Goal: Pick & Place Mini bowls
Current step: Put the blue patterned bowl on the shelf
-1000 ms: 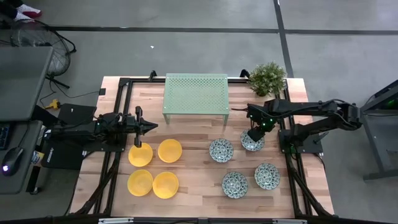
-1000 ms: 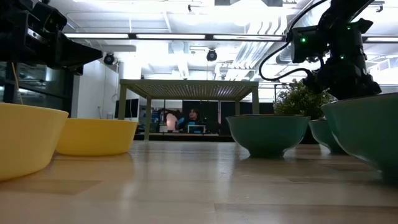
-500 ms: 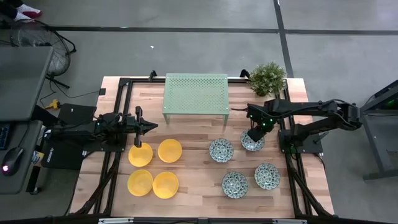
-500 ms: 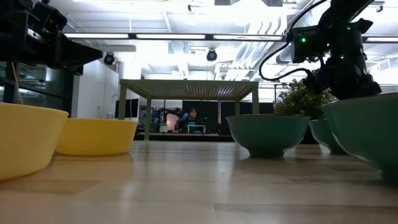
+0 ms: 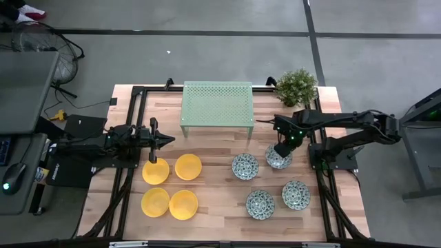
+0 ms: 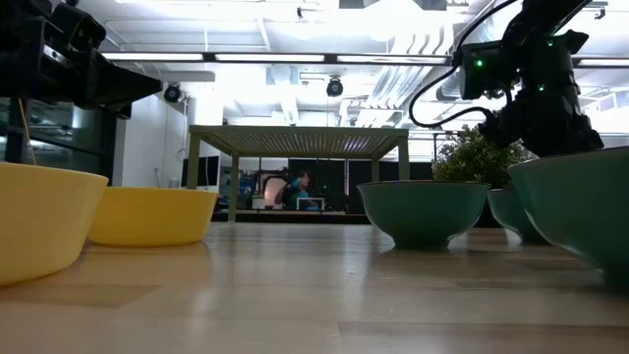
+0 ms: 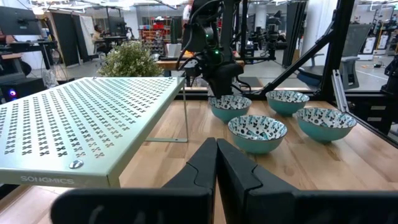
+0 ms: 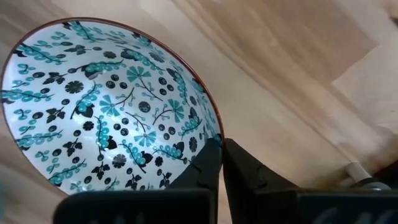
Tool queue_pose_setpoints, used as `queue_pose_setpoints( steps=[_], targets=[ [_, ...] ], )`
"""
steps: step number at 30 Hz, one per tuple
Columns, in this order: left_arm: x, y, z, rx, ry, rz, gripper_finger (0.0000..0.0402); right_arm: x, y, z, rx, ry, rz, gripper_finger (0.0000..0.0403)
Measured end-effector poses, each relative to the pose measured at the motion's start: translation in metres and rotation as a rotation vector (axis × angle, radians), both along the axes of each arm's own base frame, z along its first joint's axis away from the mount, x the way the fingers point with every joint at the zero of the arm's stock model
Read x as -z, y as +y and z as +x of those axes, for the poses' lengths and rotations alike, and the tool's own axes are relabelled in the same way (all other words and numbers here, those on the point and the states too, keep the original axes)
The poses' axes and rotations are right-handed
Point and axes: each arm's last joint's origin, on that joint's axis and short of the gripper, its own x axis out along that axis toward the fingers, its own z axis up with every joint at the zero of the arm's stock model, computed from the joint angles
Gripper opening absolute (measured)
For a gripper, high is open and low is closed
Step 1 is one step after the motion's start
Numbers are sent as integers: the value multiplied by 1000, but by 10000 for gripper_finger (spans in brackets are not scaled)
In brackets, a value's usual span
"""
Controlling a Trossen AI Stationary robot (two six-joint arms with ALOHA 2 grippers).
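Observation:
Four yellow mini bowls (image 5: 171,186) stand on their bases in a square on the table's left half. Four patterned mini bowls stand on the right half: (image 5: 244,166), (image 5: 260,204), (image 5: 295,195) and, farthest back, one more (image 5: 277,158). My right gripper (image 5: 281,147) points down over this last bowl and is shut on its rim. The right wrist view shows the bowl's blue-green flowered inside (image 8: 93,106). My left gripper (image 5: 167,140) hangs level above the table, past the yellow bowls, shut and touching nothing; it also shows in the left wrist view (image 7: 216,163). My right gripper pinches the patterned bowl's rim (image 8: 216,133) on the bowl's far side, one finger (image 8: 205,167) inside the bowl and the other outside it. The fingers come from above, pointing down. The bowl stands upright with its base on the table.
A pale green perforated rack (image 5: 216,103) stands at the table's far middle, and a small potted plant (image 5: 297,86) at the far right corner. Black frame rails (image 5: 131,138) run along the table's sides. Bare wood lies between the two groups of bowls.

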Motion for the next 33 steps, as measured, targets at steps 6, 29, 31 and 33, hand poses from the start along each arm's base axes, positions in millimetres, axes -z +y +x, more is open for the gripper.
queue_pose_setpoints(
  steps=[6,29,31,33],
  targets=[
    [0,0,0,0,0,0,7,-10,0,2,-2,-30,3,0],
    [0,0,0,0,0,0,7,-51,-3,12,-44,-94,-4,0],
    [0,0,0,0,0,0,7,-53,-3,13,-46,-97,-5,0],
    [0,0,0,0,0,0,7,-55,-3,13,-47,-103,3,0]
  ],
)
